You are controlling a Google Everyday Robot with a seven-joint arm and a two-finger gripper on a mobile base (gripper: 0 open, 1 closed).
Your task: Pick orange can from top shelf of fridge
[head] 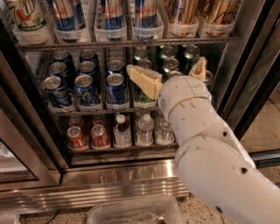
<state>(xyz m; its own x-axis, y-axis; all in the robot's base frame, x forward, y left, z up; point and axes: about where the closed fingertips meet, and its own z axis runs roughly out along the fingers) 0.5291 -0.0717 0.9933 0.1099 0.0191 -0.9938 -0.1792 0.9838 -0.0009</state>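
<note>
Orange can [181,11] stands in a clear bin toward the right of the top shelf [87,44] of the fridge [109,175]. One rack down I see blue cans [87,85] at left, then my claw [165,64], fingers spread and empty, before the green cans [141,53].

Single camera, perhaps head-mounted, looks down closely into the fridge [122,177], end effector [168,70] centred.
</note>
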